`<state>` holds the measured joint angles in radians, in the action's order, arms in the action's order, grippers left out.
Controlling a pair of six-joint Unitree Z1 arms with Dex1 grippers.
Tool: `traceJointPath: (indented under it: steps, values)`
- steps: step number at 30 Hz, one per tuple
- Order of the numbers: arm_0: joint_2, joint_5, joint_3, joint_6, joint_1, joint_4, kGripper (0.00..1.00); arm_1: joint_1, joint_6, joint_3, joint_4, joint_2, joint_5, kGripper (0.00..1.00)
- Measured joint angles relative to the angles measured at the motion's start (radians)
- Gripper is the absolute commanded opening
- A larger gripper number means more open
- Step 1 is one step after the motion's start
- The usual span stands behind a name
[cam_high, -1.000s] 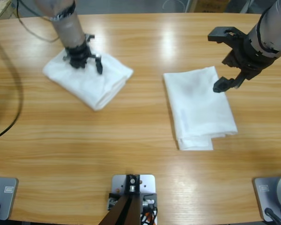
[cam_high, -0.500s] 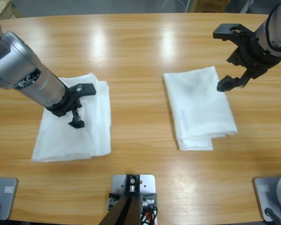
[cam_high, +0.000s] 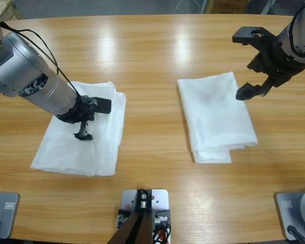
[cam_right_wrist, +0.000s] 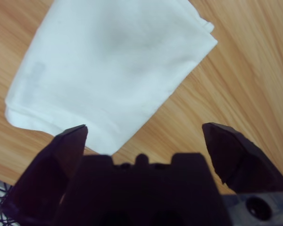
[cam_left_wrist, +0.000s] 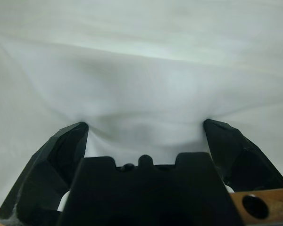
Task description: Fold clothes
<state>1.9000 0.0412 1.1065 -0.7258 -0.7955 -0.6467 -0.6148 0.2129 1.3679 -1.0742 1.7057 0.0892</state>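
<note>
Two white folded T-shirts lie on the wooden table; no lettering shows on either. The left T-shirt (cam_high: 66, 147) is a flat folded rectangle, and my left gripper (cam_high: 93, 120) rests on its top with jaws spread wide. In the left wrist view that T-shirt (cam_left_wrist: 141, 70) fills the picture, dented between the open left gripper (cam_left_wrist: 144, 126). The right T-shirt (cam_high: 216, 119) lies right of the middle. My right gripper (cam_high: 248, 63) hangs open above its far right corner, holding nothing. In the right wrist view this T-shirt (cam_right_wrist: 113, 61) lies beyond the right gripper (cam_right_wrist: 144, 129).
Bare wooden tabletop (cam_high: 152, 56) runs between and behind the two shirts. A black cable (cam_high: 40, 43) loops over the left arm. Boxes stand beyond the table's far edge.
One second ago the left shirt was a flat folded shape farther back, turned askew, with the gripper on it; now it lies straighter and nearer, under the left gripper. The right gripper has barely moved.
</note>
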Motion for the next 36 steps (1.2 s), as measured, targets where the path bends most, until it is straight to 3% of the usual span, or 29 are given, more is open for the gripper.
traceJointPath:
  steps: [5,13,18,22,27,32,36]
  values:
    - [0.006,0.041,0.028,0.102,0.000,0.000,0.950,0.000,0.000,0.000,0.000,0.000,0.000,1.000]
    - [0.032,0.072,0.115,0.117,0.000,-0.002,0.950,0.000,0.000,0.000,0.010,0.000,0.000,1.000]
    - [-0.027,0.072,0.264,0.174,-0.001,-0.102,0.950,0.000,-0.002,0.000,0.010,0.000,-0.001,1.000]
    - [-0.038,0.097,0.390,0.409,-0.002,-0.176,0.950,0.017,-0.035,0.001,0.010,0.000,-0.041,1.000]
    - [-0.004,0.278,0.494,0.766,-0.004,-0.187,0.942,0.165,-0.102,-0.035,0.049,-0.008,-0.243,1.000]
    - [0.016,0.433,0.488,1.117,-0.019,-0.085,0.830,0.275,-0.194,-0.144,0.124,-0.052,-0.385,1.000]
    - [0.021,0.477,0.418,1.364,-0.045,0.072,0.830,0.398,-0.265,-0.290,0.254,-0.086,-0.469,1.000]
